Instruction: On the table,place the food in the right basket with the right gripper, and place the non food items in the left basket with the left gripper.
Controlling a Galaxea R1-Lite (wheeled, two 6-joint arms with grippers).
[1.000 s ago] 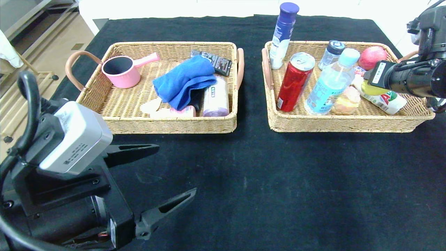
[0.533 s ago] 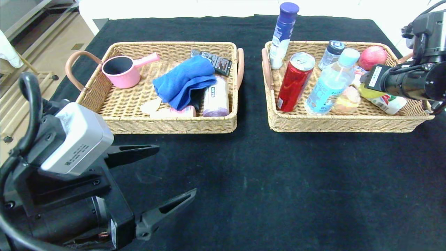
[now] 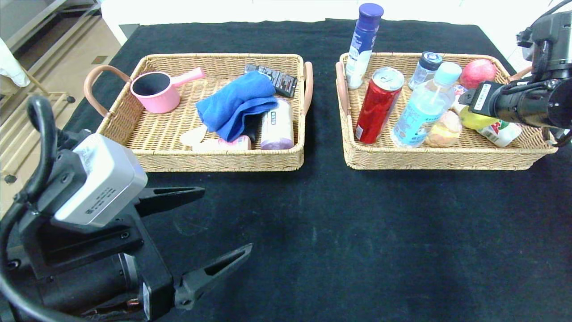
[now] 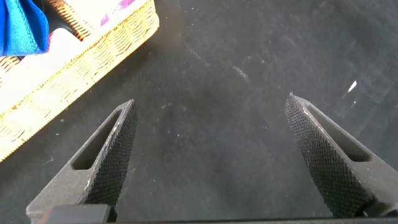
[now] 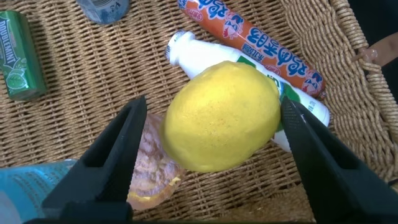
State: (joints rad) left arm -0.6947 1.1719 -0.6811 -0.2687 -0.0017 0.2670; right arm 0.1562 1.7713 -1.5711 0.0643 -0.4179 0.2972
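In the right wrist view the yellow lemon (image 5: 221, 115) sits between the fingers of my right gripper (image 5: 214, 106), resting on a white bottle (image 5: 186, 53) inside the right basket (image 3: 447, 161). The jaws stand apart, with a gap on one side of the lemon. The red can (image 3: 379, 105) and water bottle (image 3: 422, 107) stand in that basket too. The left basket (image 3: 214, 163) holds the blue cloth (image 3: 237, 103), the pink bottle (image 3: 223, 144) and the cream spoon (image 3: 194, 134). My left gripper (image 3: 225, 219) hangs open over the bare black table (image 3: 313, 223) near its front.
The left basket also holds a pink saucepan (image 3: 154, 91), a purple roll (image 3: 277, 125) and a dark packet (image 3: 277, 79). In the right basket are a red apple (image 3: 477, 74), a tall blue-capped bottle (image 3: 364, 44), a small bottle (image 3: 425, 67) and a bun (image 3: 444, 129).
My right gripper's jaws have spread wider and the lemon has settled a little lower in the right basket. The left arm has barely moved.
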